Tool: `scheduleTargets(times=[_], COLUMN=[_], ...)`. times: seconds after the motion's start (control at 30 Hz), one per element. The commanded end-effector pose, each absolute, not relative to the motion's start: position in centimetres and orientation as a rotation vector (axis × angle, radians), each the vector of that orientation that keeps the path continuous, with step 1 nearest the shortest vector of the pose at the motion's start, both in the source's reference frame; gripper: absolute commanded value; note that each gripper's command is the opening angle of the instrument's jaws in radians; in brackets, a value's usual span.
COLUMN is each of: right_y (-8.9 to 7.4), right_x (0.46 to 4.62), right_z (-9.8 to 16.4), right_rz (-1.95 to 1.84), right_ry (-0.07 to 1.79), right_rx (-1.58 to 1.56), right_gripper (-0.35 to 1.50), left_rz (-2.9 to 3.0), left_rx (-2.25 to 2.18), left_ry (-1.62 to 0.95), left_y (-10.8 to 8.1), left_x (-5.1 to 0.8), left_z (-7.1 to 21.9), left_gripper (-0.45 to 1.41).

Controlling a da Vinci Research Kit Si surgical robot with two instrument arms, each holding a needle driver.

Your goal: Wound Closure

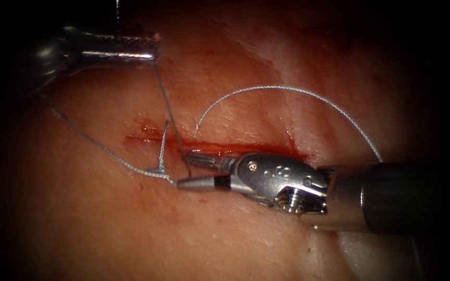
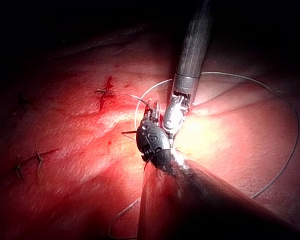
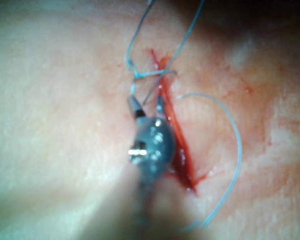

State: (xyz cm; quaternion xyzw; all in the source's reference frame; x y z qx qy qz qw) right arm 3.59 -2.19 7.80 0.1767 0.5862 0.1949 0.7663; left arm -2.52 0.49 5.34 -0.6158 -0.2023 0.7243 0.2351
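- While I hold both tools steady, I judge that the step in hand is the tying of a knot in the thread (image 1: 287, 89) over the cut (image 1: 220, 147), because a small crossing of strands sits at the left end of the cut, just beside the right tool's tips.
- My left tool (image 1: 131, 49) is near the top left edge of the tissue (image 1: 105, 224), with its jaws closed on the thread; one strand runs from it down to the cut, taut and straight.
- My right tool (image 1: 186, 169) lies along the cut from the right, its jaws parted a little. A strand passes between the two tips, but I cannot tell if they grip anything; to me they seem empty.
- A long free loop of thread arcs over the tissue above the cut and goes behind the right shaft.
- The needle I cannot find in any view, so I cannot say where it is or whether it is in the tissue.
- In my opinion, the next move calls for the right jaws to close exactly on the short strand and not on the tissue edge, with even tension from both sides.
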Motion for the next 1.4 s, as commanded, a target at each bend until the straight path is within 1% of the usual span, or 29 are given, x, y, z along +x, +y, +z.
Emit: scheduleTargets(times=[0.03,0.2,0.4,0.57,0.73,0.97,1.0,1.03,1.07,1.1,1.13,1.27,1.4], right_y=[-2.2,-2.2,-2.4,-2.5,-2.5,-2.4,-2.4,-2.4,-2.4,-2.4,-2.3,-2.3,-2.2], right_x=[3.62,3.45,3.1,2.98,3.04,3.28,3.29,3.28,3.26,3.24,3.22,3.1,3.08], right_z=[7.8,7.7,7.5,7.1,6.5,6.2,6.2,6.3,6.3,6.3,6.3,6.4,6.6], right_rz=[0.426,0.486,0.483,0.478,0.502,0.469,0.472,0.493,0.495,0.501,0.505,0.505,0.541], right_ry=[1.265,1.247,1.229,1.232,1.266,1.322,1.333,1.335,1.334,1.332,1.331,1.321,1.296], right_rx=[0.389,0.422,0.462,0.494,0.531,0.487,0.466,0.433,0.42,0.414,0.41,0.366,0.315], right_gripper=[-0.35,-0.35,-0.35,-0.35,-0.35,-0.35,0.17,0.91,1.04,1.14,1.19,1.25,1.25], left_rz=[1.988,1.988,1.99,2.004,2.039,2.062,2.067,2.079,2.083,2.086,2.089,2.083,2.066], left_rx=[-1.692,-1.692,-1.69,-1.695,-1.718,-1.728,-1.725,-1.715,-1.706,-1.697,-1.684,-1.651,-1.618], left_ry=[-0.556,-0.557,-0.547,-0.534,-0.492,-0.456,-0.444,-0.409,-0.391,-0.376,-0.359,-0.32,-0.277], left_y=[0.5,0.5,0.4,0.3,0.2,0.2,0.2,0.3,0.3,0.4,0.4,0.6,0.7], left_x=[-2.56,-2.55,-2.61,-2.66,-2.66,-2.64,-2.62,-2.54,-2.49,-2.43,-2.34,-2.04,-1.83], left_z=[5.4,5.4,5.4,5.5,5.5,5.6,5.6,5.6,5.6,5.6,5.6,5.6,5.6], left_gripper=[-0.45,-0.45,-0.45,-0.45,-0.45,-0.45,-0.45,-0.45,-0.45,-0.45,-0.45,-0.45,-0.45])
